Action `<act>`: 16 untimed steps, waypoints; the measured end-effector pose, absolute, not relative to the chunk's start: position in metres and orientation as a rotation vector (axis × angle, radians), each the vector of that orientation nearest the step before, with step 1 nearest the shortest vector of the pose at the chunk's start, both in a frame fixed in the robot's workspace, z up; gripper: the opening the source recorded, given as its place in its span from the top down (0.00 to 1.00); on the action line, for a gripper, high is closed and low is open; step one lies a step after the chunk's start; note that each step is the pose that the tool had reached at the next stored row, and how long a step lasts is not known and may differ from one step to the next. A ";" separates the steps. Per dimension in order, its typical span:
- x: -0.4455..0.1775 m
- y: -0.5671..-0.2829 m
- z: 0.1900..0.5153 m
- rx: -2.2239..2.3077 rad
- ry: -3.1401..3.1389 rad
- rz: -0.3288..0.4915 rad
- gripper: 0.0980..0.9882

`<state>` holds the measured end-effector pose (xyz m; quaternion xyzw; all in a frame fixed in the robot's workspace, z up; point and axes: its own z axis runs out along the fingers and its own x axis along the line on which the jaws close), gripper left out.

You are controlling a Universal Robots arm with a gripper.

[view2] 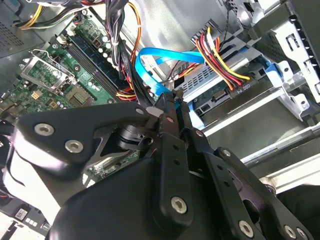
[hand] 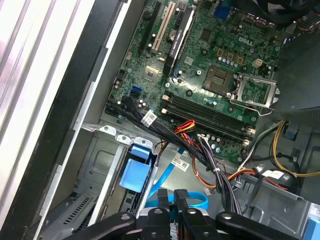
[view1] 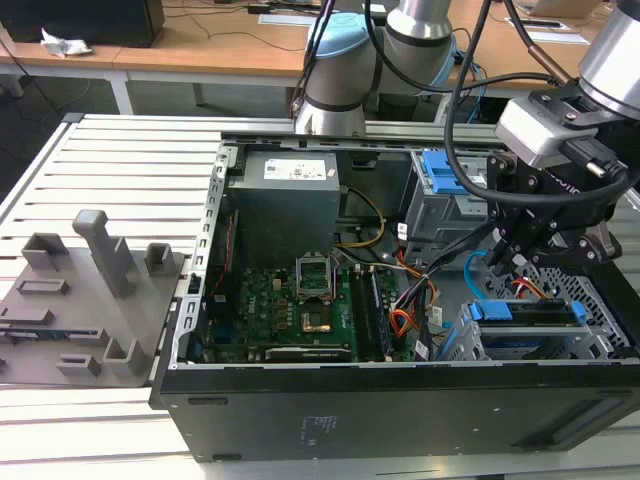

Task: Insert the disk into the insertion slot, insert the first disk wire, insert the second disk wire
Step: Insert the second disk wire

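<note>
Claw (view2: pixel 175 102) | tilted down | at second disk wire (view2: pixel 150 62)

Robotics lab, slatted aluminium workbench (view1: pixel 120 150), wooden desks (view1: pixel 200 45) behind, opened computer case (view1: pixel 400 400) as test piece
</note>
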<state>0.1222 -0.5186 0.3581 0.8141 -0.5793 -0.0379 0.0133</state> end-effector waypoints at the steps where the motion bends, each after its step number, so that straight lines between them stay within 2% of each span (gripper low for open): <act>1: 0.122 -0.519 0.358 2.536 -1.805 -0.118 0.93; 16: 0.130 -0.532 0.355 2.480 -1.883 -0.121 0.93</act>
